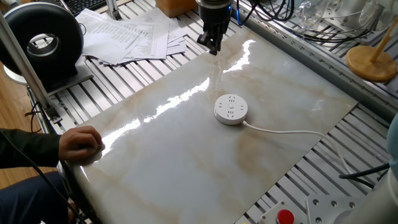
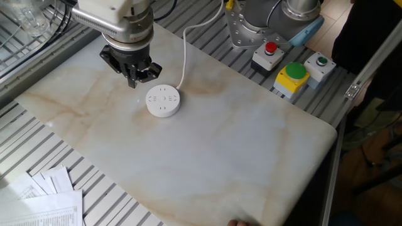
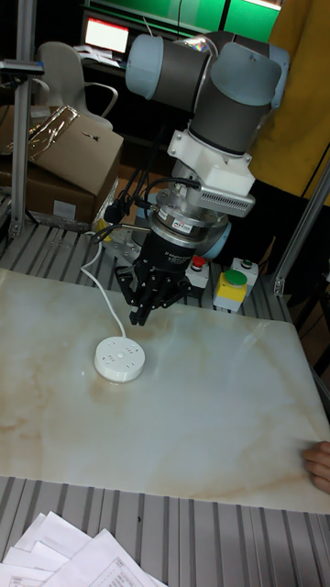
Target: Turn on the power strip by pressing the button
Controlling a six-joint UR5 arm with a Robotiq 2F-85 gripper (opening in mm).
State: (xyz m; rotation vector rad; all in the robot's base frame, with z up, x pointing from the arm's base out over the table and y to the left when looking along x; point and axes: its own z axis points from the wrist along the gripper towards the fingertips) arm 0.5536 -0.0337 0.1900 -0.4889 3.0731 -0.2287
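A marble-patterned tabletop [image 2: 207, 150] is filling most of each picture, sitting on a slatted metal frame. One UR5 arm [image 3: 206, 83] is reaching down over it, and its gripper [image 2: 135, 75] is hanging above the stone without touching anything.

The power strip [image 2: 163, 101], a small round white puck with grey socket slots on its flat top, is lying flat on the marble. In the other fixed view it is sitting just beside the gripper, at about four o'clock from the fingertips. In the tall fixed view the same power strip [image 3: 120, 358] is lying at about seven o'clock from the gripper [image 3: 142, 307], below it and a little to the side. Being round, it has no long axis. Its thin white cord [image 2: 184, 53] is running off toward the arm's base.

In one fixed view the gripper [image 1: 213, 45] is appearing near the far edge, and the power strip [image 1: 231, 109] is sitting at about five o'clock from it.

The jaws seem drawn in to a narrow point and are holding nothing. The fingertips are meeting, so the jaws are closed.

The button itself is showing small and round at the centre of the puck's top. The coming move is probably a short shift over the puck, then a press down.

A person's hand [image 1: 81, 143] is resting on the table edge, well apart from the gripper.
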